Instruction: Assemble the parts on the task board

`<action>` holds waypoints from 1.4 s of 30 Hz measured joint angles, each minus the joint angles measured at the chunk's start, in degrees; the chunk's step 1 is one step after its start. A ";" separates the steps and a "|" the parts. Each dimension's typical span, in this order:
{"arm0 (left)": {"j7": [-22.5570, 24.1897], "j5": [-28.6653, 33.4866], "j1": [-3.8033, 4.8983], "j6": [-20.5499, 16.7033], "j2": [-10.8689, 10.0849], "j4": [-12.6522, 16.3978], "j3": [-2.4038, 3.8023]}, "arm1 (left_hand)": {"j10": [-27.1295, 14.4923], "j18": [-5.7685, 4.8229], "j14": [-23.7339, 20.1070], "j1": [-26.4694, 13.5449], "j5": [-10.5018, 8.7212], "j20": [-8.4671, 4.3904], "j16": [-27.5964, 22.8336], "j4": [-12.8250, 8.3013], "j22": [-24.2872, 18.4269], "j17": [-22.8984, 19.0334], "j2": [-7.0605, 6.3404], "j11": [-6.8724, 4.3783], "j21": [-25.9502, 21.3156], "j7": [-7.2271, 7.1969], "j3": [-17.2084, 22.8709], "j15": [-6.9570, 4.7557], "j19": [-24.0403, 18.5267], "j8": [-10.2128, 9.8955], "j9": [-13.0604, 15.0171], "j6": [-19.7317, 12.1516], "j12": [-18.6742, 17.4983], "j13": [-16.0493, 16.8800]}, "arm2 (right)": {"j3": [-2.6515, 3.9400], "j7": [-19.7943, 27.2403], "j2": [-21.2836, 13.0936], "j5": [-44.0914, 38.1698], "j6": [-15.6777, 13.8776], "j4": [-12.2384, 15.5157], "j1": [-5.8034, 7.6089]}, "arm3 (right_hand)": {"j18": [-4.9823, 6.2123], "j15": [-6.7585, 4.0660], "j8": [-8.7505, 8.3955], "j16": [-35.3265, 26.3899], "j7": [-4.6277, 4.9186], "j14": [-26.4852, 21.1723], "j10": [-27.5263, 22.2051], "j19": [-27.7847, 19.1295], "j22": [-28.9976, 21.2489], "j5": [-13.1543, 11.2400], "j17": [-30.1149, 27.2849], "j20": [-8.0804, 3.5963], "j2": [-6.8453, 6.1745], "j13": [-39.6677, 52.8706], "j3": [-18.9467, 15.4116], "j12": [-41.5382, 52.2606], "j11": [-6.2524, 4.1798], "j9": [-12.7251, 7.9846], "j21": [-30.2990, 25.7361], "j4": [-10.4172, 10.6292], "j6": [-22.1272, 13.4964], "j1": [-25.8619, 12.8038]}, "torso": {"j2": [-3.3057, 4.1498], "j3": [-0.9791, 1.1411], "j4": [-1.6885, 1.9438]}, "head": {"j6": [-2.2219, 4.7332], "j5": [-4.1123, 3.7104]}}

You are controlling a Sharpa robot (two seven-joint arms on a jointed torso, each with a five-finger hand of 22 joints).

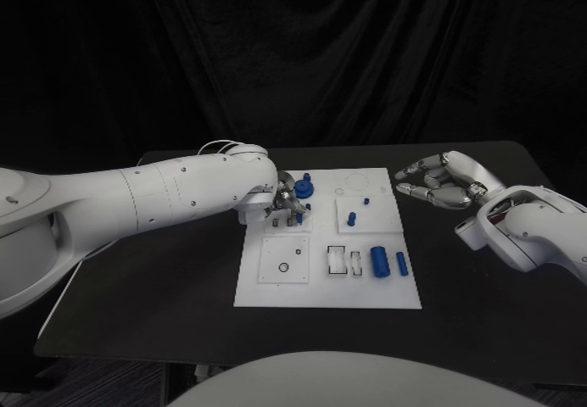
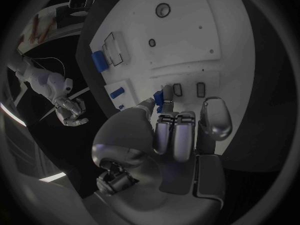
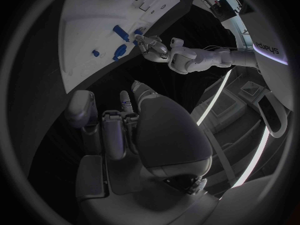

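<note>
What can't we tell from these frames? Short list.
- Left hand: head view, its fingertips show beyond the forearm; whether they grip the blue part is unclear. In the left wrist view the fingertips reach it, but contact is too small to confirm.
- Board slots under the left hand: two visible in head view.
- Right hand: curled beside the task board; nothing visibly held.

1 task board [image 1: 328, 292], approx. 8 blue parts [image 1: 379, 262], 2 robot hands [image 1: 435, 182].

Left hand [image 1: 284, 202] reaches forward, fingers curled downward; right hand [image 1: 443, 181] hovers, fingers curled inward.
</note>
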 measured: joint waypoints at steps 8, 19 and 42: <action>0.56 0.00 0.00 -0.18 -0.01 -0.03 0.03 | 0.00 0.00 0.00 1.11 3.17 0.02 0.00 -3.37 -0.21 0.00 -1.11 0.00 -0.68 0.02 4.66 0.00 -0.38 -1.61 0.67 0.00 0.00 0.00 | 0.00 -0.40 0.04 0.00 0.21 -0.06 0.00 | 0.00 0.00 0.00 0.00 0.00 0.00 0.00 0.00 0.00 0.23 0.00 0.00 0.00 0.00 0.00 0.00 0.00 -0.05 -0.24 0.00 0.00 0.00 | 0.01 -0.02 -0.05 | 0.00 0.23; 0.77 -0.01 0.00 -0.20 -0.30 -0.04 0.01 | 0.00 0.00 0.00 -1.33 6.21 0.02 0.00 -7.39 0.16 0.00 -3.74 0.00 -1.18 0.21 13.23 0.00 -0.38 -3.19 2.22 0.85 0.00 -0.01 | 0.00 -0.91 0.03 0.00 0.51 -0.13 -0.07 | 0.00 0.00 0.00 0.00 0.00 0.00 0.00 0.00 0.00 0.23 0.00 0.00 0.00 0.00 0.00 0.00 0.00 -0.11 -0.52 0.00 0.00 0.00 | 0.03 -0.04 -0.01 | 0.00 0.30; 0.42 -0.02 -0.01 -0.67 -2.55 1.35 0.00 | 0.00 0.00 -0.14 -4.44 8.30 0.02 0.00 -9.28 0.86 0.00 -5.45 0.00 -1.40 0.11 18.80 0.13 -0.38 -3.62 4.07 1.74 0.00 -0.01 | 0.00 -1.79 -0.19 0.00 1.14 -0.16 -0.13 | 0.00 0.00 0.00 0.00 0.00 0.00 0.00 0.00 -0.01 0.44 0.00 0.00 0.23 0.00 0.00 0.00 0.00 -0.17 -0.76 0.00 0.00 0.24 | -0.01 -0.08 0.01 | 0.00 0.75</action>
